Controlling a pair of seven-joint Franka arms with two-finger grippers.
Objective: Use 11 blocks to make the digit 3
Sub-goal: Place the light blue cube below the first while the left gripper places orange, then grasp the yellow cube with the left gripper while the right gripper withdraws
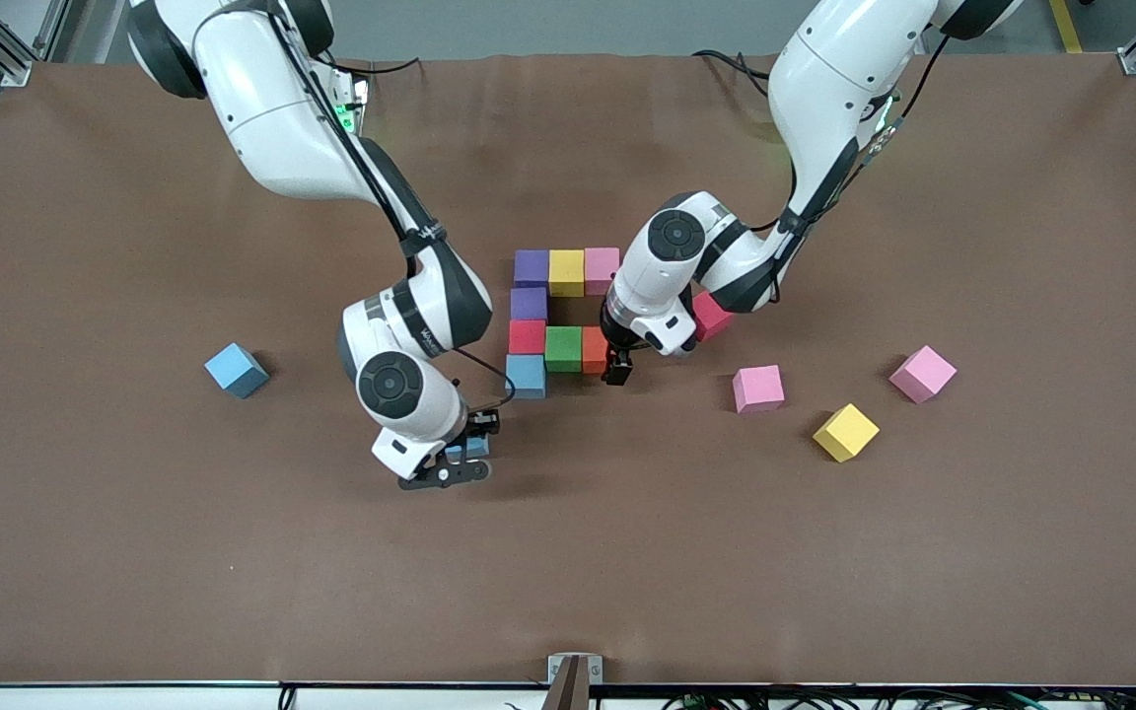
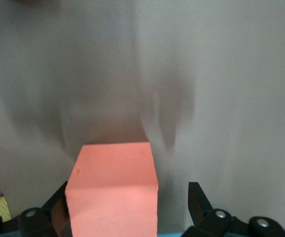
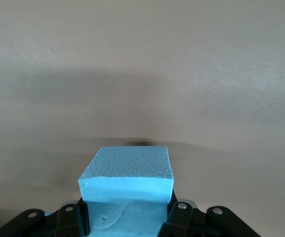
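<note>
We log: left gripper open around the orange block; right gripper clamped on a blue block.

I count three blue blocks, three pink blocks, two purple blocks, two yellow blocks, two red blocks, one green block and one orange block. That makes fourteen in all: eight joined in the group at the middle of the frame, six apart from it.
</note>
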